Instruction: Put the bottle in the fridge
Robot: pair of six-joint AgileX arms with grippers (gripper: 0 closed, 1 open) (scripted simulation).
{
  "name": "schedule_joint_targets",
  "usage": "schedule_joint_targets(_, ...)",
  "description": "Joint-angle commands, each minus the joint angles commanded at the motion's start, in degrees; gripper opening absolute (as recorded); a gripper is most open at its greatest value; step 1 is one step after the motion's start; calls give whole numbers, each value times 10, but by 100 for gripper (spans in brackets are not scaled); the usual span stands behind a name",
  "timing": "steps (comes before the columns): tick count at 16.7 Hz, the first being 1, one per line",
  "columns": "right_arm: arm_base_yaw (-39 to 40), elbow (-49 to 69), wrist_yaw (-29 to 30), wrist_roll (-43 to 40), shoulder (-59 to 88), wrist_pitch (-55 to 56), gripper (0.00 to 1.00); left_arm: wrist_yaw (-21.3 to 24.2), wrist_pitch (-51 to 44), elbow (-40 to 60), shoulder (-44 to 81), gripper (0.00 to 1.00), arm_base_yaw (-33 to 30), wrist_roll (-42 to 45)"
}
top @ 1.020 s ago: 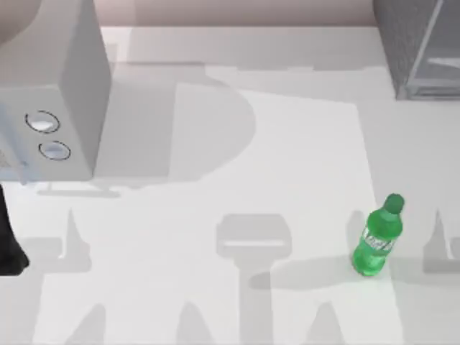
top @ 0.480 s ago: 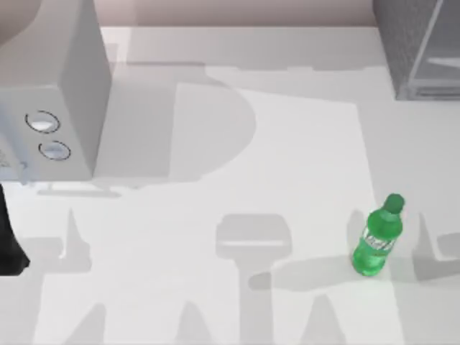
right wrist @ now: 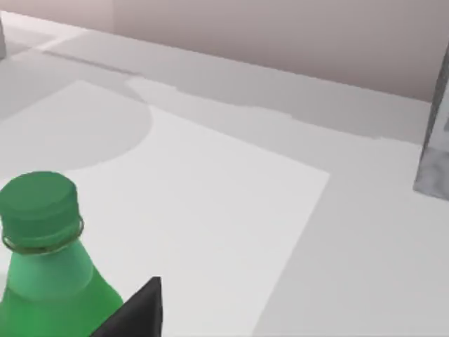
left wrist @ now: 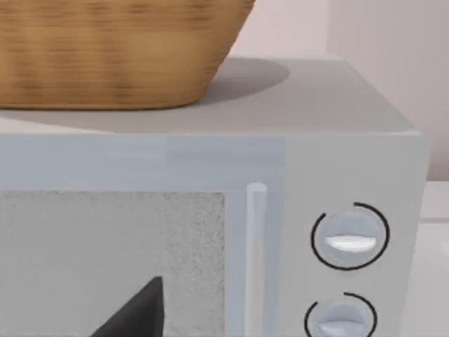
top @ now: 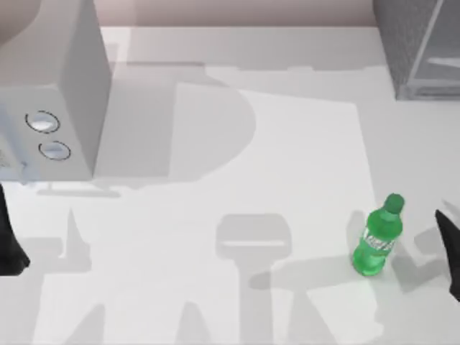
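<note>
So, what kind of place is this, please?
Probably a simulated kitchen counter. A grey microwave-like box with two round knobs carries a wicker basket, a dark speckled fridge stands at the far right, and a green soda bottle stands upright on the white table.

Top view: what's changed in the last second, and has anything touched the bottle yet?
The right claw has come in from the table's right edge toward the bottle, with a gap left between them; nothing has been taken hold of. The bottle stands upright where it was. The left claw stays parked at the left edge, and the fridge and the knobbed grey box are unchanged.
</note>
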Motion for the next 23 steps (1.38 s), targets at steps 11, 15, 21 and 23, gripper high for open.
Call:
schedule_joint_targets(11,20,-20,-153,-56,312,232,100,0,0,0,0,100,0,0)
schedule_joint_targets(15,21,-21,-170,-61,349,260,100,0,0,0,0,100,0,0)
schedule_joint_targets(21,25,-13,-169,-60,356,260,100,0,0,0,0,100,0,0)
schedule_joint_targets(23,32,-7,-161,-55,377,278,100,0,0,0,0,100,0,0)
